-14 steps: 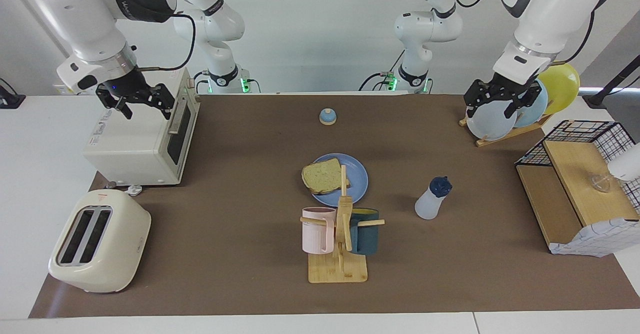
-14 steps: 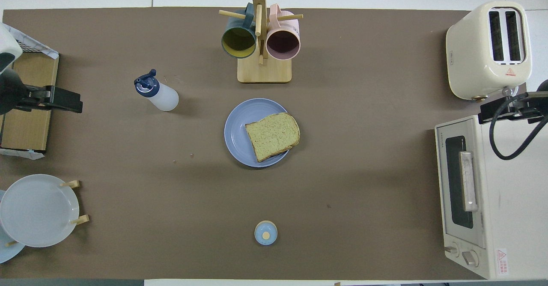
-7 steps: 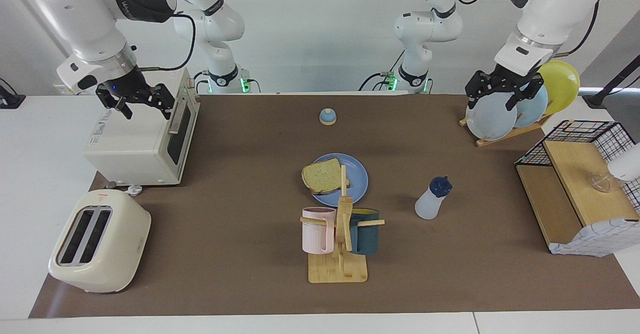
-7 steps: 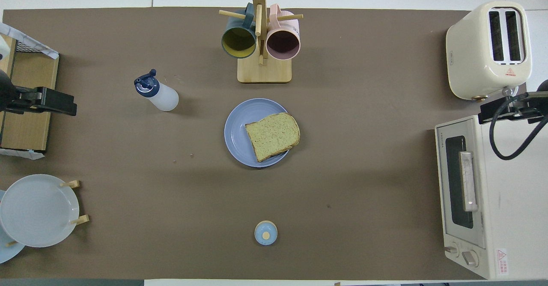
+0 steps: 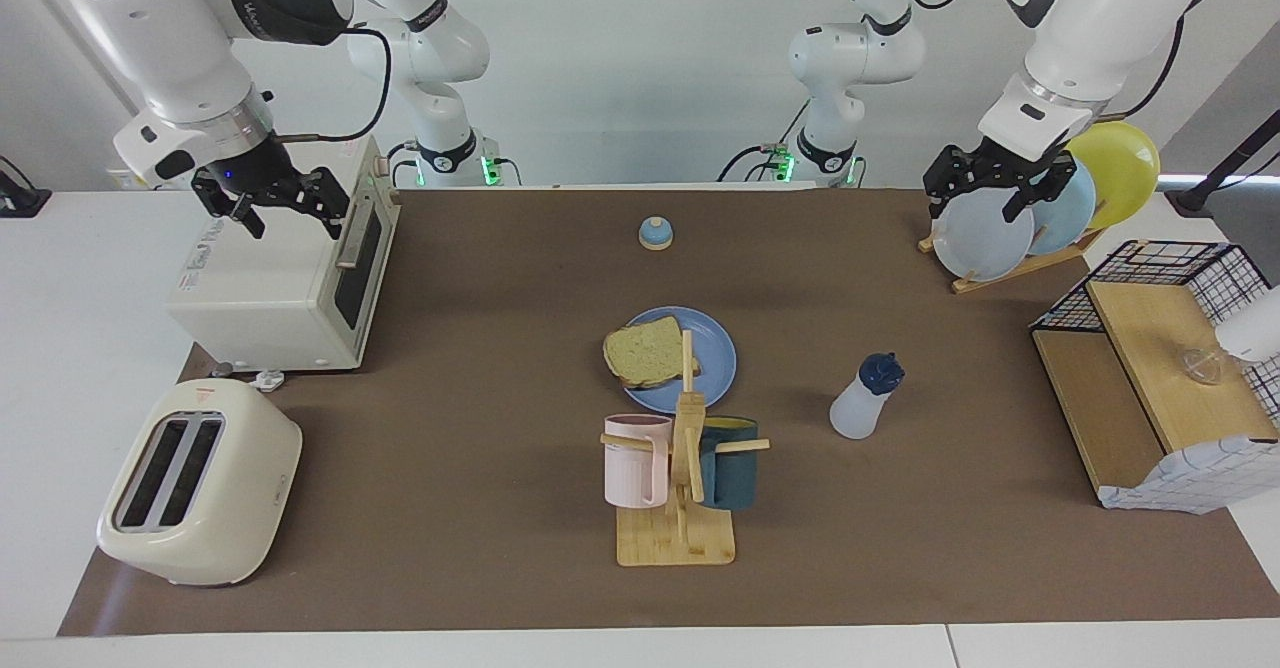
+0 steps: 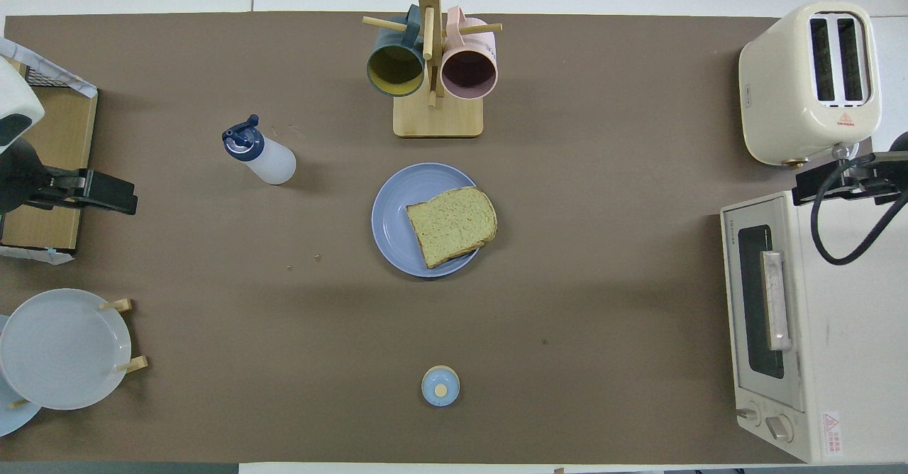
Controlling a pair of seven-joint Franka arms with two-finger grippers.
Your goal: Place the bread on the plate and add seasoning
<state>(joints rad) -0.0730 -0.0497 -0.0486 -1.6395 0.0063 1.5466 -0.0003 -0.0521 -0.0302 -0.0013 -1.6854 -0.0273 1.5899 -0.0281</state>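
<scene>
The bread [image 5: 648, 351] [image 6: 452, 224] lies flat on the blue plate [image 5: 716, 356] [image 6: 391, 220] at the middle of the mat, its crust slightly over the rim toward the right arm's end. The seasoning bottle [image 5: 862, 403] [image 6: 264, 159] stands upright toward the left arm's end, a little farther from the robots than the plate. My left gripper [image 5: 976, 210] [image 6: 106, 191] hangs open and empty near the rack of upright plates. Over the toaster oven, my right gripper [image 5: 293, 224] [image 6: 834, 182] is raised, open and empty.
A wooden mug tree [image 5: 680, 478] with a pink and a dark mug stands just farther out than the plate. A small bell [image 5: 655, 233] sits near the robots. Toaster oven [image 5: 280, 278] and toaster [image 5: 195, 483] fill the right arm's end; plate rack [image 5: 1010, 233] and wire-and-wood shelf [image 5: 1150, 368] the left arm's.
The left gripper has shifted slightly near the plate rack. The right arm, bread, plate and bottle have not moved.
</scene>
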